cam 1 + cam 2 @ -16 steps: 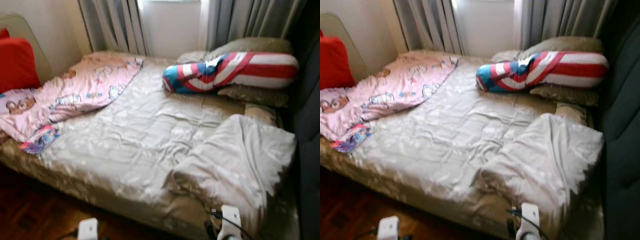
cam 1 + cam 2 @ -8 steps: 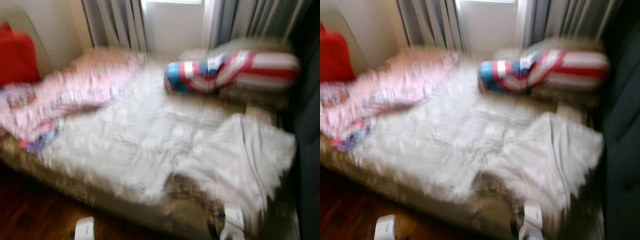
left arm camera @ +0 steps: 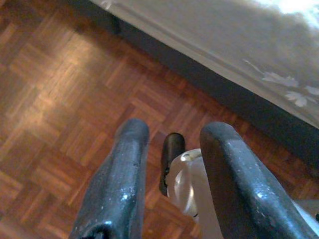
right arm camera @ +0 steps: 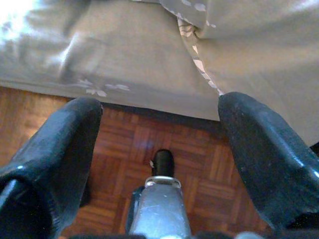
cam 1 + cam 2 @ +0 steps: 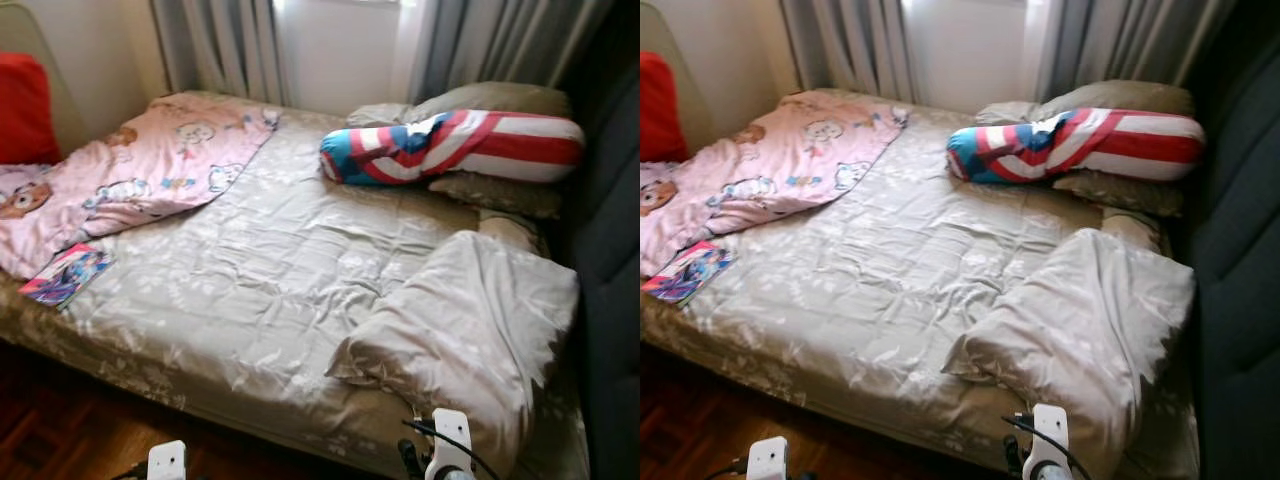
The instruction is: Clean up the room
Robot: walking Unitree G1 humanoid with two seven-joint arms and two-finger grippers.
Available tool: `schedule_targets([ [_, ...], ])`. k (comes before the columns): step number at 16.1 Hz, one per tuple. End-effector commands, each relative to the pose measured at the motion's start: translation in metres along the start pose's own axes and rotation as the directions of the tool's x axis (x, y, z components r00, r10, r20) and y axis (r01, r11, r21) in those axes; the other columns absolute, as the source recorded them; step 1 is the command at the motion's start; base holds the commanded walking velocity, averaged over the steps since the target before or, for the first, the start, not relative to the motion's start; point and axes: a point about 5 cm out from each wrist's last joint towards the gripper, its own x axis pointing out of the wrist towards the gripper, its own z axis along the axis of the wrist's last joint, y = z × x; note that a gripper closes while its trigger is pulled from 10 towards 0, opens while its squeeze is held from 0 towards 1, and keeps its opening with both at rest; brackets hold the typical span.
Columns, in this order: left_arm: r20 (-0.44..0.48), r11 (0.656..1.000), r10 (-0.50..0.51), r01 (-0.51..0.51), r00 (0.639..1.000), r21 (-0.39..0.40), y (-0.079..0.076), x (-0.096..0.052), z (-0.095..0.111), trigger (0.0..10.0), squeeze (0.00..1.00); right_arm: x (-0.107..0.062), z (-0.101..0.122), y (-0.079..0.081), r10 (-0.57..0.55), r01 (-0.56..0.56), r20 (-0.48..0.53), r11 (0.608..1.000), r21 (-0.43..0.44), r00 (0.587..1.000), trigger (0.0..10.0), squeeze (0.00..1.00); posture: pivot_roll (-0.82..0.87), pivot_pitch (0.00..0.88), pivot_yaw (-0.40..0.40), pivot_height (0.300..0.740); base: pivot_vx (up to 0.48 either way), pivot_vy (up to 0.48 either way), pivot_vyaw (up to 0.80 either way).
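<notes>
Though rumpled, bed [image 5: 280, 270] w/ folded-back duvet [image 5: 470, 330].

Bed [image 5: 250, 290], beige floral sheet, on parquet floor [image 3: 60, 99]. On it: pink cartoon-print blanket [image 5: 140, 175] at its left; colourful book [image 5: 66, 275] at that blanket's near edge; beige pillow [image 5: 470, 330] at near right; striped bolster [image 5: 455, 145] across beige pillows [image 5: 490, 98].

Bed [image 5: 270, 290] covered by a beige floral sheet, wrinkled. On the bed: pink cartoon-print blanket [image 5: 140, 180] at its far left corner; colourful book [image 5: 66, 275] just below the blanket, near the bed's left edge; striped red-white-blue bolster [image 5: 455, 148] on beige pillows [image 5: 490, 100] at the far right; beige pillow [image 5: 470, 335] at the near right corner.
</notes>
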Motion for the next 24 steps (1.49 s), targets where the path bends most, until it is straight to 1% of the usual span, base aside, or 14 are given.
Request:
schedule_targets([
  [1, -0.031, 1.0, -0.012, 0.012, 0.999, 0.009, -0.006, -0.001, -0.007, 10.0, 0.0, -0.001, -0.001, -0.007, -0.02, 0.02, -0.003, 1.0, -0.001, 1.0, 10.0, 0.0, 0.02, 0.022, -0.044, 0.74, 0.0, 0.0, 0.0],
  [8, -0.032, 1.0, -0.019, 0.019, 0.999, 0.015, -0.009, -0.002, -0.01, 10.0, 0.0, -0.001, -0.001, -0.007, -0.023, 0.023, -0.004, 1.0, 0.002, 1.0, 10.0, 0.0, 0.02, 0.021, -0.042, 0.74, 0.0, 0.0, 0.0],
  [11, -0.029, 1.0, -0.018, 0.018, 0.999, 0.017, -0.007, -0.002, -0.011, 10.0, 0.0, -0.001, -0.001, -0.007, -0.023, 0.023, -0.004, 1.0, 0.002, 1.0, 10.0, 0.0, 0.02, 0.02, -0.041, 0.74, 0.0, 0.0, 0.0],
  [13, -0.024, 1.0, -0.013, 0.013, 1.0, 0.019, -0.001, -0.003, -0.01, 10.0, 0.0, -0.001, -0.001, -0.007, -0.023, 0.023, -0.005, 1.0, 0.004, 1.0, 10.0, 0.0, 0.02, 0.019, -0.041, 0.74, 0.0, 0.0, 0.0],
  [18, -0.028, 1.0, -0.006, 0.007, 1.0, 0.024, 0.004, -0.004, -0.011, 10.0, 0.0, -0.001, -0.001, -0.007, -0.022, 0.022, -0.004, 1.0, 0.005, 1.0, 10.0, 0.0, 0.02, 0.019, -0.04, 0.74, 0.0, 0.0, 0.0],
  [24, -0.043, 1.0, -0.006, 0.007, 0.999, 0.024, 0.003, -0.005, -0.016, 10.0, 0.0, -0.001, -0.001, -0.007, -0.02, 0.02, -0.002, 1.0, 0.005, 1.0, 10.0, 0.0, 0.02, 0.016, -0.039, 0.74, 0.0, 0.0, 0.0],
])
